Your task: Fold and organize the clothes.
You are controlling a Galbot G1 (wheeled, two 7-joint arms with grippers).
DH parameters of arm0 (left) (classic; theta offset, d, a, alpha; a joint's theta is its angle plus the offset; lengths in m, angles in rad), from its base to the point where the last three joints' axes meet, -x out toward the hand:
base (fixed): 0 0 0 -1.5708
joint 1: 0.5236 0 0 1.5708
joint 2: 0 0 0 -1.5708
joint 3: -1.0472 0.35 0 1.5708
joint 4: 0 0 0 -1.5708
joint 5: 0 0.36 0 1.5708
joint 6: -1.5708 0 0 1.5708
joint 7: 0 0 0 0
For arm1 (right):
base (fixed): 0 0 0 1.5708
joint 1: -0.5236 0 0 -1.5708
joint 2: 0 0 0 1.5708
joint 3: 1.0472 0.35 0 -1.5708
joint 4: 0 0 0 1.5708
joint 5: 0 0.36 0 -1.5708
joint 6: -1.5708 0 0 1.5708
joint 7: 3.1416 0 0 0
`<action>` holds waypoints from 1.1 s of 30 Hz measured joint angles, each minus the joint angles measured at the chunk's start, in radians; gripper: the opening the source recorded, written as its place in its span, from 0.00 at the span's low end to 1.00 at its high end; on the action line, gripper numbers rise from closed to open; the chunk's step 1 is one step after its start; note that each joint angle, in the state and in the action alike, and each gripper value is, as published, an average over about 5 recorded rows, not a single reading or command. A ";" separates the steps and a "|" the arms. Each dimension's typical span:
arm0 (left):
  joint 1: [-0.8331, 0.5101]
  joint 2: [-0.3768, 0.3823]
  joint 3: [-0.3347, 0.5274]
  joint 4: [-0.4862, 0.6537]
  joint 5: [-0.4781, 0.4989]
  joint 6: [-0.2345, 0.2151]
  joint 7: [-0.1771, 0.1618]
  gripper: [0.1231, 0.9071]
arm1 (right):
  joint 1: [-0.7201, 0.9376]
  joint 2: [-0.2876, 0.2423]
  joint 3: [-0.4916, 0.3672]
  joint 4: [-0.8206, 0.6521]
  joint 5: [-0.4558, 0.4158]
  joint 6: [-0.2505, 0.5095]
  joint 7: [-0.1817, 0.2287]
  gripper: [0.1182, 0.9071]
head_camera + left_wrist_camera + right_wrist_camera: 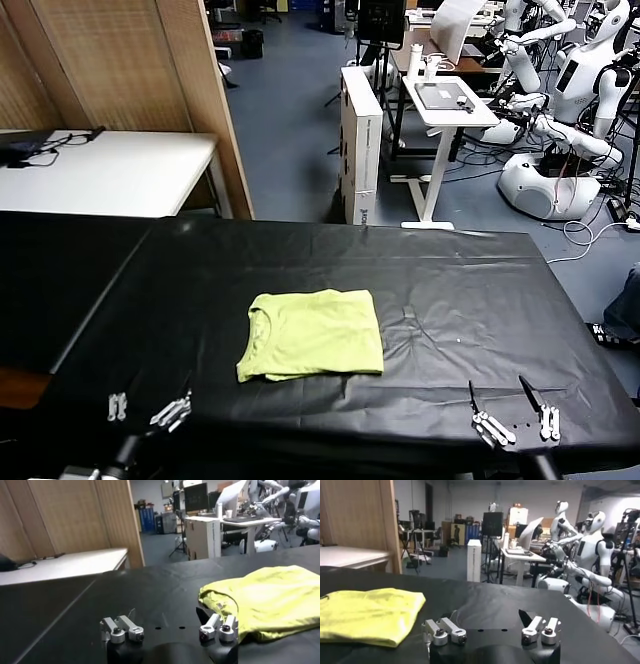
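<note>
1. Setting: a workshop floor with a wooden partition (200, 90), a white side table (110, 170) at the robot's left, a white sit-stand desk (450, 105) and parked white humanoid robots (570, 100) at far right.
2. Work surface: a table covered in black sheeting (450, 300), wrinkled just right of centre.
3. T-shirt (312, 334): lime yellow-green, lying folded into a rough rectangle near the table's centre, slightly toward the robot's left. Its long axis runs left to right across the table. The neck opening faces the robot's left; the straight folded edge faces right. The near-left corner droops a little toward the front edge.
4. Left gripper (147, 410): low at the near-left table edge, jaws spread wide, holding nothing, apart from the shirt.
5. Right gripper (513, 418): low at the near-right edge, jaws likewise fully spread and empty, well apart from the shirt.
</note>
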State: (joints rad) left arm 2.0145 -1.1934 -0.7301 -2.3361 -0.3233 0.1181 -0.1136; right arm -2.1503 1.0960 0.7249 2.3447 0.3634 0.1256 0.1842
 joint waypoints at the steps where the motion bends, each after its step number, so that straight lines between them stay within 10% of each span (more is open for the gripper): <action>1: 0.004 0.005 0.000 0.001 -0.007 -0.007 -0.006 1.00 | -0.001 0.000 0.000 0.001 0.000 -0.001 0.000 1.00; 33: 0.071 0.047 0.002 -0.024 -0.015 0.025 0.005 1.00 | -0.044 0.005 -0.040 0.004 -0.008 -0.035 0.001 1.00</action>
State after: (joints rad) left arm 2.0851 -1.1459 -0.7284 -2.3602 -0.3387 0.1430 -0.1082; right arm -2.1943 1.1006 0.6847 2.3489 0.3552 0.0903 0.1848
